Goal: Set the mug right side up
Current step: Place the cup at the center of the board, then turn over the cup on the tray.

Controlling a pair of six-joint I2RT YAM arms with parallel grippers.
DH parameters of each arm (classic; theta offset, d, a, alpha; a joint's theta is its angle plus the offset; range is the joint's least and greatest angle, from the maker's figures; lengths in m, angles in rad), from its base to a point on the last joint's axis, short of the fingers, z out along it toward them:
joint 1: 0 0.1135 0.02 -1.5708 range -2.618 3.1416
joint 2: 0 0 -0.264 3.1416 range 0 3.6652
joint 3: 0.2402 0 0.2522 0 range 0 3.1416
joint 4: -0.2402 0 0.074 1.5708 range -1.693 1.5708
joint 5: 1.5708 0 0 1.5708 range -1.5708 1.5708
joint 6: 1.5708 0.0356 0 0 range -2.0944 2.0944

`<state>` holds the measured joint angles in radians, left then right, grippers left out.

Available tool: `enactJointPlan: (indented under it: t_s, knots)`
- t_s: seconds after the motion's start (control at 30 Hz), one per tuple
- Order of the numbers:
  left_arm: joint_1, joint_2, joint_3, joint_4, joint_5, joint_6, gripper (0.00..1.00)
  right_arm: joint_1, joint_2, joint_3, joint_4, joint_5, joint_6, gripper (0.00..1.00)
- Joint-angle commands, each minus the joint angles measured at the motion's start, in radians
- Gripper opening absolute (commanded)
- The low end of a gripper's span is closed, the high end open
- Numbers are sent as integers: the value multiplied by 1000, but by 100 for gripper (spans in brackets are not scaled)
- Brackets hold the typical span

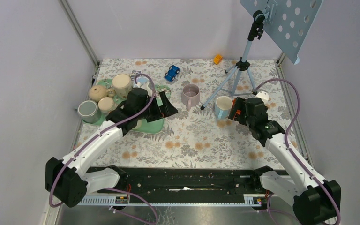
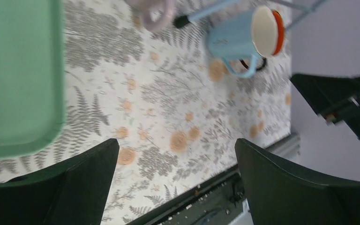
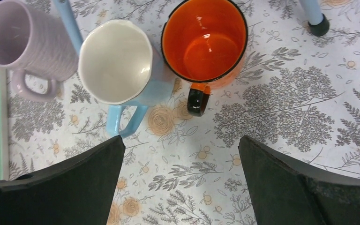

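On the bench [image 3: 286,93], the right wrist view shows the orange mug [image 3: 205,42] upright just beside the blue mug [image 3: 117,63], largely masked from above; right fingers [image 3: 75,183] and left fingers [image 2: 286,183] stand apart.

Orange mug [image 3: 205,42] and blue mug [image 3: 122,65] crowd together, tripod leg [image 3: 70,23] just beside; tablecloth [image 3: 281,112] lies bare on their handle side.

Top cam looks down from behind the arms [image 1: 98,140], wrist cams sit close above, all catching the blue mug [image 1: 222,108].
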<state>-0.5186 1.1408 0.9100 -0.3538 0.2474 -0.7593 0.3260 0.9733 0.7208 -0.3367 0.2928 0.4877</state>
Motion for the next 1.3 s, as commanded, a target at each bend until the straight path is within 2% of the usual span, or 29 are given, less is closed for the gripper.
enactJointPlan:
  t_s: [0.0, 0.13, 0.37, 0.47, 0.57, 0.83, 1.07, 1.27]
  knots:
    - [6, 8, 105, -117, -278, -10, 99, -4, -36, 40, 10, -75, -43, 100]
    - [6, 53, 155, -158, -458, -50, 99, -4, -52, 41, 42, -121, -62, 100]
    - [-2, 210, 292, -250, -737, -204, 99, -4, -80, 45, 97, -273, -32, 100]
    - [-2, 297, 392, -332, -852, -345, 99, -4, -82, 51, 96, -303, -35, 100]
    - [-4, 420, 531, -489, -920, -476, 99, -4, -84, 49, 95, -323, -37, 100]
    - [1, 694, 787, -726, -976, -736, 99, -4, -76, 56, 90, -358, -34, 100]
    - [36, 801, 864, -782, -992, -820, 99, -4, -76, 56, 81, -365, -38, 100]
    - [75, 831, 863, -791, -973, -844, 99, -4, -60, 56, 82, -377, -37, 100]
